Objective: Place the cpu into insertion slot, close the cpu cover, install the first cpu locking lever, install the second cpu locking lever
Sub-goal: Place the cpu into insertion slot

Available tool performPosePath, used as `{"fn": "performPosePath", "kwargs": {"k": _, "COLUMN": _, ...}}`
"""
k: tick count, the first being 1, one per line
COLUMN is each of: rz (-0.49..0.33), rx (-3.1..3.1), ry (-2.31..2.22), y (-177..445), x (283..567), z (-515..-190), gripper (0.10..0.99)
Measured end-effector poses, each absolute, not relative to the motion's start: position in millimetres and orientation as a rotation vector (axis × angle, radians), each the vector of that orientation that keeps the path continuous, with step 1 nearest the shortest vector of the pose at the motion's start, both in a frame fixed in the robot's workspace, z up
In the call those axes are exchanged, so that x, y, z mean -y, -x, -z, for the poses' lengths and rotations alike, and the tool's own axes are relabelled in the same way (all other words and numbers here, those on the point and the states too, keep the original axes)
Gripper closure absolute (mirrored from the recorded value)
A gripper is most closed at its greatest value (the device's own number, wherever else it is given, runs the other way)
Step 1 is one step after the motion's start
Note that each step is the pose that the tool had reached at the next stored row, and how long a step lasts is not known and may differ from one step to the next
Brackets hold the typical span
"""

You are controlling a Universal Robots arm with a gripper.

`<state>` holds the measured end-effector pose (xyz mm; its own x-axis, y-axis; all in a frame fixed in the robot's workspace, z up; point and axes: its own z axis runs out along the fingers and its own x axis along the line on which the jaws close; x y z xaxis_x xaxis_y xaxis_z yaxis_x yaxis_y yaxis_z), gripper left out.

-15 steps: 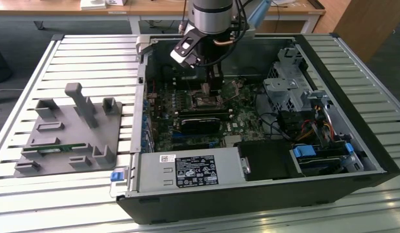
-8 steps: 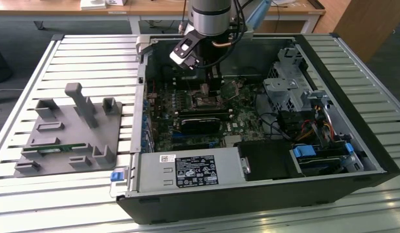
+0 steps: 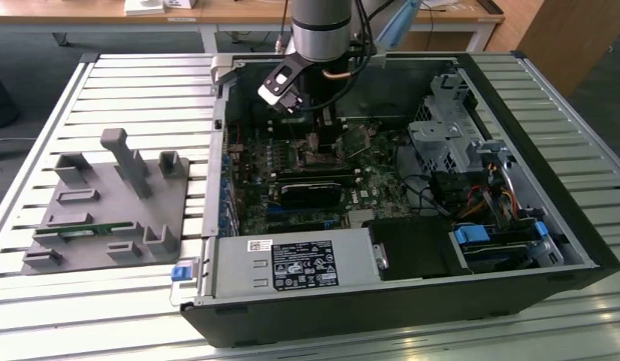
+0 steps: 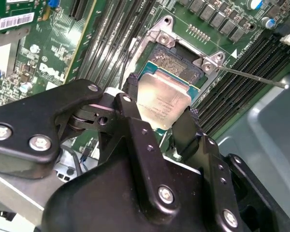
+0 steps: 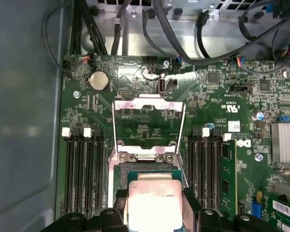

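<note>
Though dull, flat square cpu [image 4: 164, 104]

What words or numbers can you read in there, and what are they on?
Little I can read for sure.
Label on the power supply: print too small.
cpu face: faint marks, unreadable.
Barcode sticker on a green card: too small.
Motherboard: white "US", other lettering too small.
</note>
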<state>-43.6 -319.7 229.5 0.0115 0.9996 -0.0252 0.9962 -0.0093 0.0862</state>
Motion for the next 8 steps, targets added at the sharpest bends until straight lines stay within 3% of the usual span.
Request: {"fn": "performPosePath", "kwargs": {"k": 8, "rz": -0.067, "rx": -2.141, "ry": -2.191, "y": 43.8, "x": 319.3, "z": -219.9, "gripper": 0.553}}
